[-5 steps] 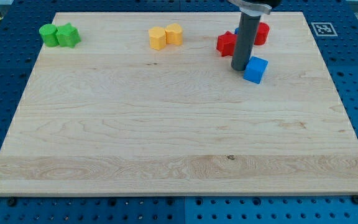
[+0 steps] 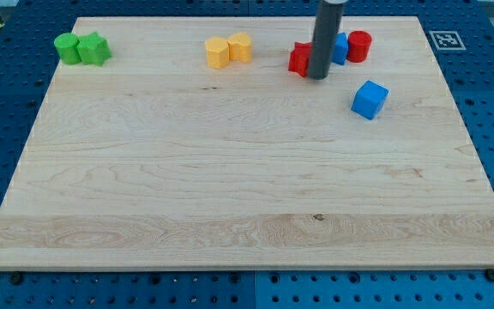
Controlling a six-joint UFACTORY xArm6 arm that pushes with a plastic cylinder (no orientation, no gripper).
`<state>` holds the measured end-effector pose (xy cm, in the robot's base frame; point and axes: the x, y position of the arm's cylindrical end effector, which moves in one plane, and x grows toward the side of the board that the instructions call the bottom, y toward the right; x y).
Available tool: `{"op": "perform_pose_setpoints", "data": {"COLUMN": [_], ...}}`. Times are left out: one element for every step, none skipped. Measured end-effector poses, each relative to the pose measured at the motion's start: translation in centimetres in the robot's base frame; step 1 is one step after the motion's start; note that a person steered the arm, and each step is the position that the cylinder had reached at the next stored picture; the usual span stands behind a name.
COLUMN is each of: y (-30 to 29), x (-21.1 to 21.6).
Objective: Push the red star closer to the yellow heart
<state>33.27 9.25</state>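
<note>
Contact is the step in hand: my tip [image 2: 318,76] sits at the view's right side of the red star [image 2: 299,58], touching or just about touching it, with the rod hiding the star's right half. The star lies near the view's top edge of the desk [image 2: 230,189], and the yellow heart [image 2: 218,52] is to its left in the view, well apart, with a second yellow block [image 2: 240,46] touching the heart on the side away from the star. This rig has no fingers, only the rod, so nothing opens or closes. Behind the rod I can see a blue block [image 2: 340,48] and a red cylinder [image 2: 360,45]; a blue cube [image 2: 370,99] sits apart toward the view's lower right. As I judge it, the next move calls for a steady push toward the view's left, kept centred on the star so it does not spin off the tip.
</note>
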Motion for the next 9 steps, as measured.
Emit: {"op": "perform_pose_setpoints", "data": {"y": [-2.5,-2.6,0.0,2.0,2.0,1.9,0.2,-1.9,-4.4], "x": [0.0,0.5,2.7,1.7,-1.1,-2.6,-2.6,-2.6,-2.6]}}
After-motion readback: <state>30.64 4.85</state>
